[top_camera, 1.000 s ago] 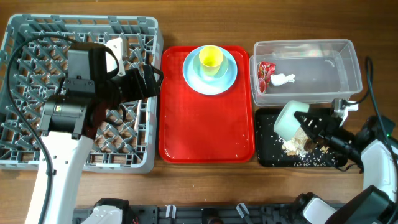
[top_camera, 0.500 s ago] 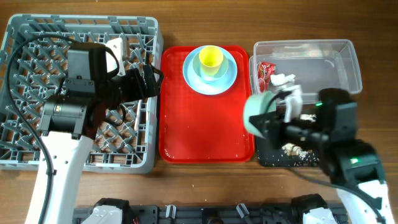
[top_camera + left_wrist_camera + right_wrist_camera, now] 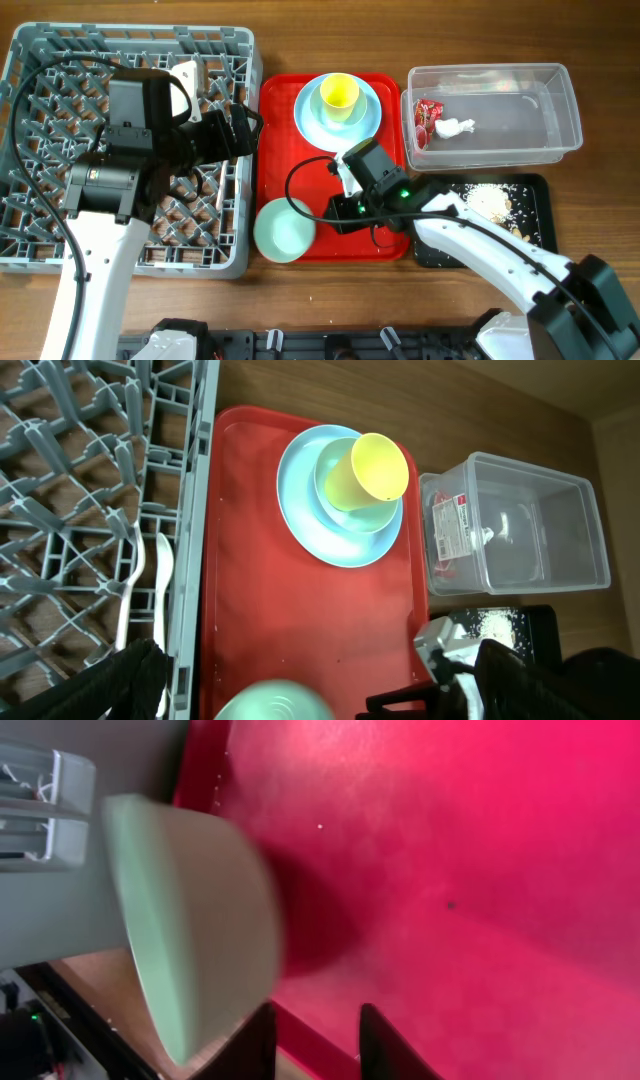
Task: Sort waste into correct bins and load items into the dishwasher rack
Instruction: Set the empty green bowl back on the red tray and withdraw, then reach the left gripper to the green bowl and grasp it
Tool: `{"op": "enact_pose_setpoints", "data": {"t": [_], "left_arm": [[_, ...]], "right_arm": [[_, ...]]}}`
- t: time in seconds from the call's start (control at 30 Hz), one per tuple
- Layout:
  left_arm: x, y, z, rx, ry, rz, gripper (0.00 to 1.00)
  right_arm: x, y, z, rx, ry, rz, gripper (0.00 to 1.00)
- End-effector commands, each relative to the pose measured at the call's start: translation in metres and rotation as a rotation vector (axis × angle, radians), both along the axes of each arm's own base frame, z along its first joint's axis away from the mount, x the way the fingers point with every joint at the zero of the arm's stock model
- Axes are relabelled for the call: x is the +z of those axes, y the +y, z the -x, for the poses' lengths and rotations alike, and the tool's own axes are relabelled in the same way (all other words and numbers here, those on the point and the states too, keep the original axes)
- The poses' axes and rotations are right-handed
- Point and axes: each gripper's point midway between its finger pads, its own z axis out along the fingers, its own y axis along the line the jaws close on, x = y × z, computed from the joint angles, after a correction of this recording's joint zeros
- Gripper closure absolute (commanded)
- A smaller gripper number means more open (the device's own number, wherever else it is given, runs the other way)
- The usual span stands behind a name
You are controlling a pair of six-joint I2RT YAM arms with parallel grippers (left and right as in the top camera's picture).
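The pale green bowl (image 3: 285, 229) sits blurred at the front left corner of the red serving tray (image 3: 330, 170). In the right wrist view the bowl (image 3: 190, 920) lies just left of my right gripper (image 3: 315, 1040), which is open with nothing between its fingers. My right gripper (image 3: 335, 212) reaches over the tray's front. The light blue plate (image 3: 310, 125), light blue bowl (image 3: 365, 110) and yellow cup (image 3: 339, 93) are stacked at the tray's back. My left gripper (image 3: 320, 675) is open and empty beside the grey dishwasher rack (image 3: 60, 60). White utensils (image 3: 150, 585) lie in the rack.
The clear tub (image 3: 520, 110) holds the red wrapper (image 3: 427, 118) and white tissue (image 3: 455, 127). The black tray (image 3: 535, 215) in front of it holds the crumbs (image 3: 490, 200). Bare wooden table lies beyond the tray and tub.
My right arm has swung left from the black tray to the red tray's front with the pale green bowl. The bowl now lies outside its jaws. The left arm has not moved.
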Motion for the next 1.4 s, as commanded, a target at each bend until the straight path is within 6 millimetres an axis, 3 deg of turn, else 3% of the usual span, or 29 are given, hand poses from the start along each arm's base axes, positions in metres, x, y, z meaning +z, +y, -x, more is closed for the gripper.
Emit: {"op": "enact_pose_setpoints", "data": {"t": [0.0,0.07,0.13,0.2,0.27,0.33,0.4,0.47,0.7,1.03,1.37], "left_arm": [[0.007,0.0,-0.001,0.001,-0.017,0.014,0.0],[0.007,0.0,-0.001,0.001,-0.017,0.014,0.0],[0.007,0.0,-0.001,0.001,-0.017,0.014,0.0],[0.007,0.0,-0.001,0.001,-0.017,0.014,0.0],[0.007,0.0,-0.001,0.001,-0.017,0.014,0.0],[0.007,0.0,-0.001,0.001,-0.017,0.014,0.0],[0.007,0.0,-0.001,0.001,-0.017,0.014,0.0],[0.007,0.0,-0.001,0.001,-0.017,0.014,0.0],[0.007,0.0,-0.001,0.001,-0.017,0.014,0.0],[0.007,0.0,-0.001,0.001,-0.017,0.014,0.0],[0.007,0.0,-0.001,0.001,-0.017,0.014,0.0]], "right_arm": [[0.037,0.011,-0.01,0.003,-0.083,-0.079,0.65],[0.072,0.012,-0.015,0.025,-0.186,-0.122,0.59],[0.108,-0.022,-0.028,-0.087,-0.33,-0.023,0.5],[0.141,-0.072,-0.042,-0.231,-0.471,0.104,0.37],[0.178,-0.153,-0.048,-0.467,-0.596,0.276,0.35],[0.207,-0.237,-0.038,-0.733,-0.676,0.424,0.3],[0.225,-0.292,-0.024,-0.922,-0.717,0.502,0.19],[0.234,-0.334,-0.008,-1.094,-0.717,0.547,0.0],[0.216,-0.341,-0.019,-1.093,-0.637,0.591,0.0],[0.139,-0.341,-0.06,-0.977,-0.373,0.742,0.0],[0.135,-0.341,-0.061,-0.972,-0.362,0.747,0.0]]}}
